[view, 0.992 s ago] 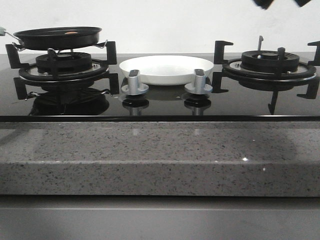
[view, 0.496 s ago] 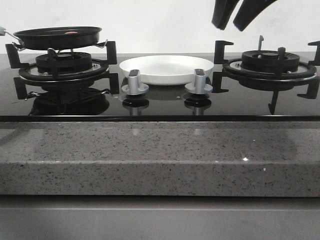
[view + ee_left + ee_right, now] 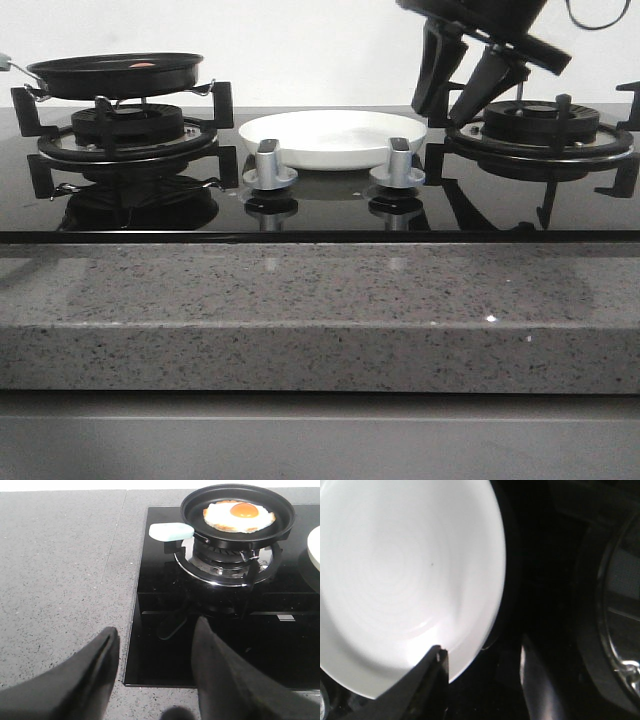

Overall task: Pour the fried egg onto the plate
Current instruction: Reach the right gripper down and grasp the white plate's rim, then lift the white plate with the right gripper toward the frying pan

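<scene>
One fried egg (image 3: 239,516) lies flat in the black pan (image 3: 237,530) on the left burner; the plate (image 3: 333,139) sits empty between burners. We judge the egg floppy and slippery, so grasp the pan's pale handle (image 3: 171,531). Right gripper (image 3: 452,98) spread above the plate's rim; left gripper (image 3: 155,645) spread, holding nothing.
</scene>
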Tool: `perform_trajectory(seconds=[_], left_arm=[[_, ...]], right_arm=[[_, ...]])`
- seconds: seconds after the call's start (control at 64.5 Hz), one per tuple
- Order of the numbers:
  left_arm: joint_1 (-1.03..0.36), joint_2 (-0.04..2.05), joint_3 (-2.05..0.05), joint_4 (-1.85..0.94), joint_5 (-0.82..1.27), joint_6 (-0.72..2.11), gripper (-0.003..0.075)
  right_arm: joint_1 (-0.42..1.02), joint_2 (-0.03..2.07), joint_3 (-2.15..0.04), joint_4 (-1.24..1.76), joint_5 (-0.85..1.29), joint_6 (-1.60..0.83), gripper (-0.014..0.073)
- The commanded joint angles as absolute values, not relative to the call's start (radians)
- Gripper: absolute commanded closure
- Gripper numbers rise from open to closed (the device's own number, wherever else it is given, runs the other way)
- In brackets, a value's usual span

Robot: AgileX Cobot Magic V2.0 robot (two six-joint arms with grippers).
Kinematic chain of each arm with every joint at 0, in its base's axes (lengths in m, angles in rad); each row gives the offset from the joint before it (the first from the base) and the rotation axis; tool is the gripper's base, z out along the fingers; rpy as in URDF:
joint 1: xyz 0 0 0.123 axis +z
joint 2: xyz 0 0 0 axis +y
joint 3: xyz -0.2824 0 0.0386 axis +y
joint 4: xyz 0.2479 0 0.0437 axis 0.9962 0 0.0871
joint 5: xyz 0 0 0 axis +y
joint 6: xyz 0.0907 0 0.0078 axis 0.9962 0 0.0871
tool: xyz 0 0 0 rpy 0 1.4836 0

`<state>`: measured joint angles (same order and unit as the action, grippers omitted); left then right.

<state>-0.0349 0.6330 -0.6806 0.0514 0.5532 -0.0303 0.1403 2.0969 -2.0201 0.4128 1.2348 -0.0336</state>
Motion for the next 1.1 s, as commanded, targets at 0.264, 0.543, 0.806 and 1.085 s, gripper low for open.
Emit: perform_trajectory(seconds=[0.264,0.543,0.806,1.085], left_arm=[[-0.036,0.639,-0.716,0.046,0.473,-0.032,0.0388],[-0.036,0.639,-0.716,0.046,0.473,-0.032,0.0388],[-0.036,0.639,-0.716,0.046,0.473,-0.032,0.0388],[-0.036,0.639,-0.716,0.046,0.473,-0.032,0.0388]], right_arm=[[0.134,2.116,-2.112,0.514,1.209,-0.037,0.0233],[0.134,2.132,-2.112,0.519,1.196,-0.037,0.0379],[0.134,2.133,-2.112,0.533,1.131,-0.037,0.0609],[0.134,2.111,-2.112,0.561,1.086,-0.037,0.0657]])
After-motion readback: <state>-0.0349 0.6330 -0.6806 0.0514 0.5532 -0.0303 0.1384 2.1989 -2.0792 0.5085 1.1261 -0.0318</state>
